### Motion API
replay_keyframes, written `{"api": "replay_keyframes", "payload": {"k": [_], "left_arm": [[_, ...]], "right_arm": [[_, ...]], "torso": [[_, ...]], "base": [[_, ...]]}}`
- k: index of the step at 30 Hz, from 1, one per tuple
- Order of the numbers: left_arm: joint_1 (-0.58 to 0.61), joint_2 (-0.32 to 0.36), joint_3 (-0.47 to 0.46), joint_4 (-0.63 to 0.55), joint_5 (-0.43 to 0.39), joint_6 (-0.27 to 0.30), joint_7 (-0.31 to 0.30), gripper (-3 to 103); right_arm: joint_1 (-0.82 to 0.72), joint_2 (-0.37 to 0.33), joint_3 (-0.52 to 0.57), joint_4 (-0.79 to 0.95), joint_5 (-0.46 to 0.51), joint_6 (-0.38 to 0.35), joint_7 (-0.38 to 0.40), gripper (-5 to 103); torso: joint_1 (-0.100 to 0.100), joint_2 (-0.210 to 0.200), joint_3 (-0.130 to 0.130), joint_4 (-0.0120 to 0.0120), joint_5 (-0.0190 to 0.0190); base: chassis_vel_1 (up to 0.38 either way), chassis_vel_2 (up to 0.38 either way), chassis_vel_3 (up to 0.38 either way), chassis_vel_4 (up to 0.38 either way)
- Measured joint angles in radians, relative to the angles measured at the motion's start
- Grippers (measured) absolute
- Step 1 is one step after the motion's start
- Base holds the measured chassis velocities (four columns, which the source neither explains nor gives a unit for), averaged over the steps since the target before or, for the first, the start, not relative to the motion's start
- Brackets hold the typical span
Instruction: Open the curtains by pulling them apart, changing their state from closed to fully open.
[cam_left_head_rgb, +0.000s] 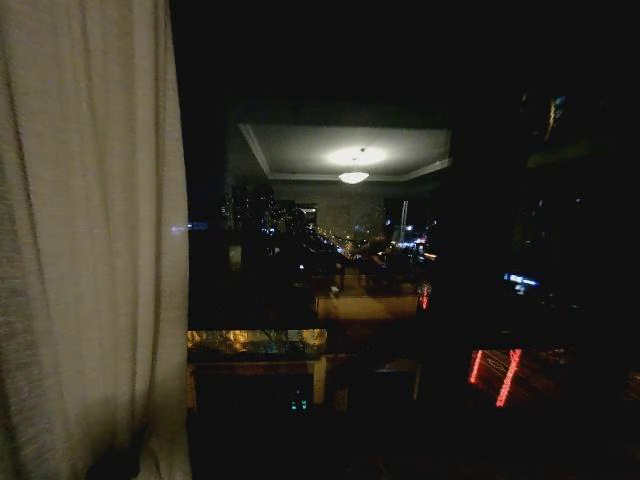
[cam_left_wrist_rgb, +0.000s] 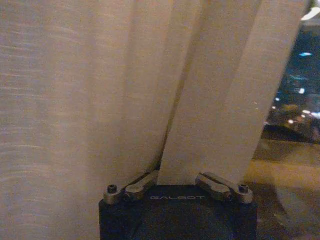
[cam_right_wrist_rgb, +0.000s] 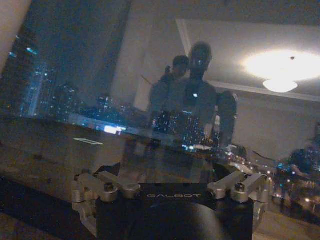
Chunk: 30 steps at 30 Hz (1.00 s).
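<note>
One sheer cream curtain (cam_left_head_rgb: 90, 240) hangs in pleats along the left of the head view, its inner edge near the window's left side. My left gripper (cam_left_head_rgb: 115, 465) is low against this panel. In the left wrist view the curtain (cam_left_wrist_rgb: 100, 100) is right in front of the camera. A fold of it rises from between the jaws of the left gripper (cam_left_wrist_rgb: 181, 176), which are drawn in on the cloth, with the fingertips hidden by it. My right gripper (cam_right_wrist_rgb: 170, 175) stands open in front of the bare window glass (cam_right_wrist_rgb: 100, 75), holding nothing.
The dark window (cam_left_head_rgb: 400, 250) spans the middle and right of the head view, showing city lights and the reflected ceiling lamp (cam_left_head_rgb: 353, 165). A low sill (cam_left_head_rgb: 255, 345) runs beneath it. A pale strip of fabric (cam_right_wrist_rgb: 11, 20) shows at one corner of the right wrist view.
</note>
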Motion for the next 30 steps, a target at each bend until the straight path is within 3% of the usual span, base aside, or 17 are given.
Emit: {"api": "replay_keyframes", "payload": {"k": [7, 13, 19, 25, 30], "left_arm": [[0.018, 0.056, -0.148, 0.05, -0.076, -0.01, 0.06, 2], [0.055, 0.129, -0.314, 0.175, -0.167, -0.056, 0.108, 2], [0.056, 0.173, -0.38, 0.268, -0.204, -0.079, 0.127, 2], [0.015, 0.205, -0.41, 0.364, -0.228, -0.086, 0.07, 2], [-0.031, 0.248, -0.41, 0.447, -0.228, -0.103, -0.037, 2]], "right_arm": [[0.001, 0.0, -0.013, -0.008, -0.002, 0.002, -0.002, 100], [0.01, 0.0, -0.019, -0.018, -0.002, 0.004, -0.011, 100], [0.015, 0.0, -0.027, -0.023, -0.001, 0.005, -0.024, 100], [0.016, 0.0, -0.026, -0.028, 0.0, 0.006, -0.026, 100], [0.014, 0.0, -0.023, -0.039, 0.001, 0.014, -0.028, 100]], "torso": [[0.0, 0.0, 0.0, -0.0001, 0.0003], [0.0, 0.0, 0.0, 0.0001, 0.0003], [0.0, 0.0, 0.0, 0.0, 0.0003], [0.0, 0.0, 0.0, -0.0002, 0.0002], [0.0, 0.0, 0.0, 0.0, 0.0001]], "base": [[0.0, 0.0, 0.0, 0.0], [0.0, 0.0, 0.0, 0.0], [0.0, 0.0, 0.0, 0.0], [0.0, 0.0, 0.0, 0.0], [0.0, 0.0, 0.0, 0.0]]}}
